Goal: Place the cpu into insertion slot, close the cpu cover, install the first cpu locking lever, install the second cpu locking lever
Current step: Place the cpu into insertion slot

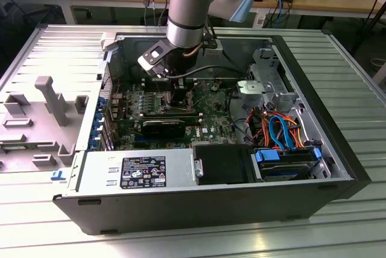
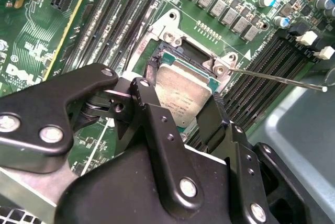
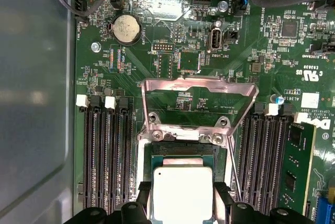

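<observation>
The gripper (image 3: 182, 205) clamps the cpu (image 3: 182, 190) by two opposite sides at the insertion slot (image 3: 183, 149), mid circuit board (image 3: 167, 72); seating unconfirmed. The cpu cover (image 3: 199, 81) stands open, one locking lever (image 2: 277, 77) free. Cover and levers outstanding.

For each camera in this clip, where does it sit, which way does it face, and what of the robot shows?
Exterior view: off the arm, looking down into the open computer case on the slatted table; the arm reaches in.
First wrist view: on the wrist, facing squarely onto the motherboard; the pincer grips the cpu beside the open cpu cover.
Second wrist view: on the wrist, slanting across the pincer's black links at the same cpu.
Shared: both wrist views show the cpu, cpu cover and insertion slot.
</observation>
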`<state>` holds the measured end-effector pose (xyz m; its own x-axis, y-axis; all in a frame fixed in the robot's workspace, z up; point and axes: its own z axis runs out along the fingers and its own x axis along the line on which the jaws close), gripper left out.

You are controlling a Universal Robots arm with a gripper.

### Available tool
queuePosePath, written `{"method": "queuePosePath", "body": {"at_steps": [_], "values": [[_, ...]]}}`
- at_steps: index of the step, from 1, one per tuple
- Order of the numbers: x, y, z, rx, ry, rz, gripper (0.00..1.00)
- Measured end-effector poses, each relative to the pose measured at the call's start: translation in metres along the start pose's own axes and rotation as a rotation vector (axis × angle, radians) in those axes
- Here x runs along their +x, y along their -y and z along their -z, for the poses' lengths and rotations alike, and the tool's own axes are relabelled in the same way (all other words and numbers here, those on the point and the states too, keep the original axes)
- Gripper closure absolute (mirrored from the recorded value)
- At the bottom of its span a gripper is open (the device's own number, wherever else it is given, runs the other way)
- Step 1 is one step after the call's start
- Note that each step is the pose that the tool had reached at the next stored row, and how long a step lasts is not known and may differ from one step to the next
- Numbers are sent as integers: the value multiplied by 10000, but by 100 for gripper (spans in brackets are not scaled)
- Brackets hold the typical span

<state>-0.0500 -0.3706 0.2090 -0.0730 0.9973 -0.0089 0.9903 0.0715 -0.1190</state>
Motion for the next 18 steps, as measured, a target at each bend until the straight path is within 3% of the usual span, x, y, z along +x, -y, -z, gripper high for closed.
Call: {"method": "queuePosePath", "body": {"at_steps": [3,15,18], "values": [[-1,-14,-5,2,33,19,45],[-10,-31,-97,7,-2,-355,45],[18,-9,-128,7,-13,-451,45]]}}
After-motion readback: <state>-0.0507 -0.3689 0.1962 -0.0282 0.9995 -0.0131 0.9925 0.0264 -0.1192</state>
